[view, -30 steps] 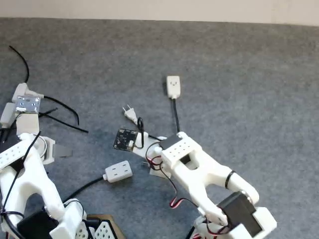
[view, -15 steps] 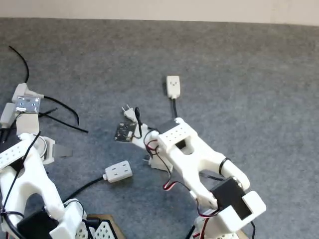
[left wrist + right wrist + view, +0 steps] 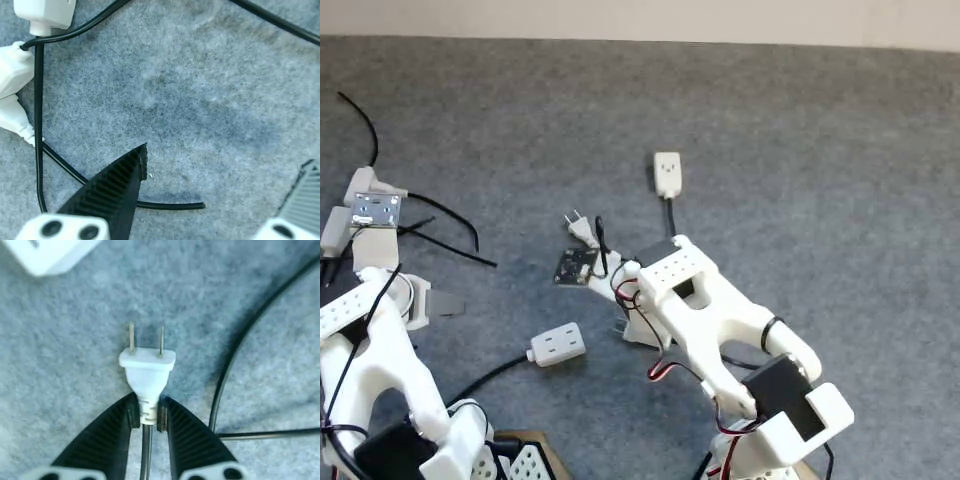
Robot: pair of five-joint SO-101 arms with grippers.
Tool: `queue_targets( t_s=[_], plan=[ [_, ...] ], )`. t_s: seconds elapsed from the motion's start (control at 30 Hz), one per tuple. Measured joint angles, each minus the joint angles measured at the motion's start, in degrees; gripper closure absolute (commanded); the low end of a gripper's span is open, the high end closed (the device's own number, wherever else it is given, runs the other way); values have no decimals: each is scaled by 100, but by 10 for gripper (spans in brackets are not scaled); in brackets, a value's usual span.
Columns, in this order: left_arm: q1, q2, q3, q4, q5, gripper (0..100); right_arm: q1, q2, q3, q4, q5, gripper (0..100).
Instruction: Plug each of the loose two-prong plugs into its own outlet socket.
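Pinches plug (image 3: 147,367) at cord end in right claw (image 3: 146,410), prongs straight ahead, length along claw; holds left claw (image 3: 225,157) spread.

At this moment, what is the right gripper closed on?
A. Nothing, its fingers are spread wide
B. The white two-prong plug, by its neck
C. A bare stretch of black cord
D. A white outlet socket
B: in the right wrist view the right gripper is pinched on both sides of the neck of the white two-prong plug, whose prongs point away from it.
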Motion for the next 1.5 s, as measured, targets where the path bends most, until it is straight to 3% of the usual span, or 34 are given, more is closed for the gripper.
queue_targets(
  t_s=[0.1,0.23,0.33,0.47,0.67,1.03,1.23,1.5],
  plan=[
    [193,0,-273,457,-9,564,-105,-413,9,-211,-554,993],
    [633,0,-1143,1679,123,564,-299,-1398,440,-879,-1407,993],
    [949,0,-1855,2514,440,564,-422,-2145,1081,-1257,-1653,993],
    [1521,0,-2470,3033,826,564,-703,-3086,1530,-1371,-2057,993],
    [2453,0,-2831,3130,1345,564,-1196,-4475,2189,-1468,-2400,993],
    [3411,-158,-3077,3165,1618,560,-967,-6558,3727,-1987,-2541,993],
    [4026,-1952,-2242,3138,1618,560,-703,-5987,3745,-2321,-2541,993],
    [4105,-4765,-62,2295,2207,560,-659,-5327,3745,-2593,-2822,993]
  ],
)
